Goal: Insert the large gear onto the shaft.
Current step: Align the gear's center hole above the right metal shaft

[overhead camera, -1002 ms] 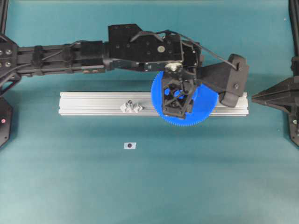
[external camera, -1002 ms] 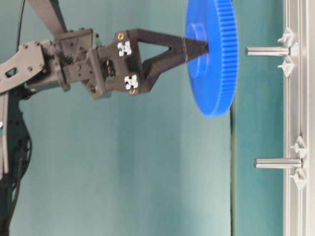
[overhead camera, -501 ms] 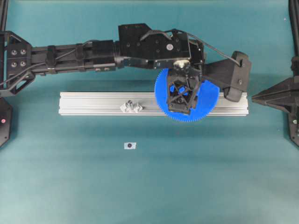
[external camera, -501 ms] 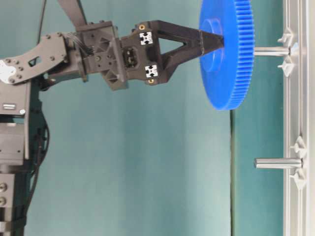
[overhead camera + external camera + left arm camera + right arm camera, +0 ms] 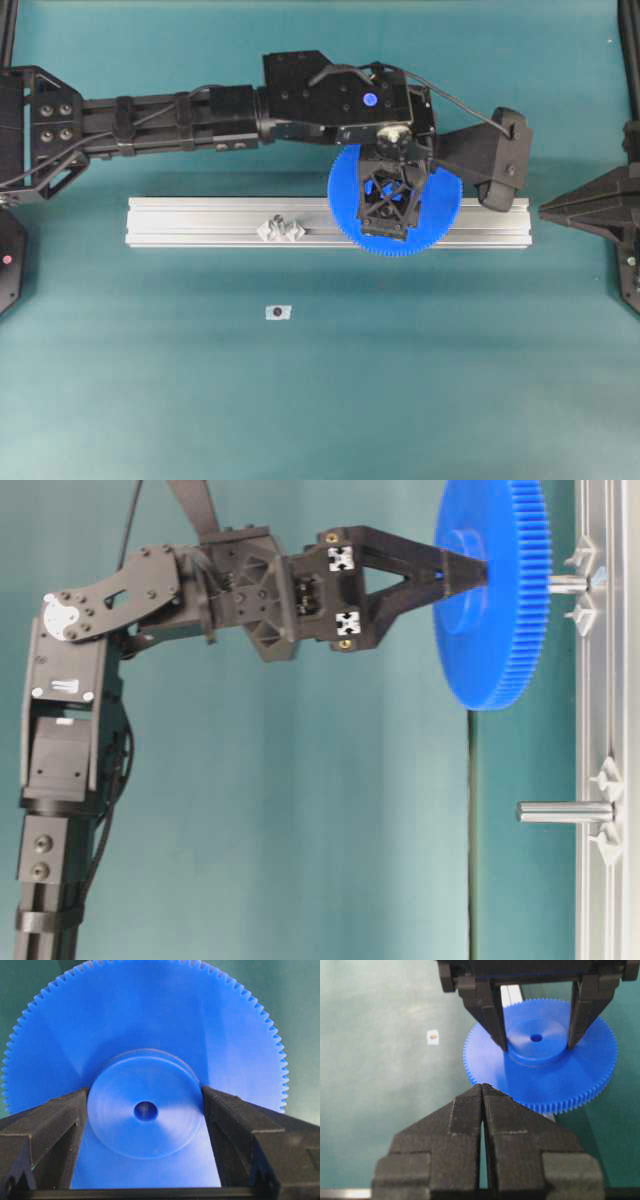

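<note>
Two fingers [image 5: 50, 1130] of my left end effector [image 5: 385, 205] are clamping the gear [image 5: 440, 215] by its hub, over the shaft [image 5: 566, 583] on the rail [image 5: 200, 220]; it is looking stiff, light, slippery-faced.

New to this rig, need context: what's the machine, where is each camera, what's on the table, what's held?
Two tabletop robot arms. One camera looks down from overhead, one sits at table level turned sideways, and one rides on each wrist. The left gripper clamps the hub of the large gear, which is partway down the shaft. The right gripper is shut and empty. On the teal table: an aluminium rail carrying a second pin, and a small grey square piece.
</note>
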Robot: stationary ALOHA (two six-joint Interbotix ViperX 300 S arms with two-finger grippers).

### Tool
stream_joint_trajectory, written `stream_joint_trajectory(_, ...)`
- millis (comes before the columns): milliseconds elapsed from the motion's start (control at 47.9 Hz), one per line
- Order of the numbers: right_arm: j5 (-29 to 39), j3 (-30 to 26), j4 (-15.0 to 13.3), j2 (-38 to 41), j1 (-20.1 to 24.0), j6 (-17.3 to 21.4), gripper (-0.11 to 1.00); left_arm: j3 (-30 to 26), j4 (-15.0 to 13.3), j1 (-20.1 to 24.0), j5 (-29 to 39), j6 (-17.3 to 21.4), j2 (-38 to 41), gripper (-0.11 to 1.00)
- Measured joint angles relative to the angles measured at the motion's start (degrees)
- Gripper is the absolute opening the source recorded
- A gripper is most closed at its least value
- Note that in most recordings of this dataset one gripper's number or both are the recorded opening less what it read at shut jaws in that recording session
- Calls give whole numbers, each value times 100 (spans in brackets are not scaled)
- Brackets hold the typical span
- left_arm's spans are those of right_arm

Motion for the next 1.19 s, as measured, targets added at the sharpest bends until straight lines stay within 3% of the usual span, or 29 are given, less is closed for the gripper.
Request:
stream_joint_trajectory(710,0,9,0,-9,-9,0,2,483,-9,0,-325,-88,-132,78)
stream_joint_trajectory(1190,0,9,0,-26,0,0,2,519,-9,9,-352,-88,-158,78)
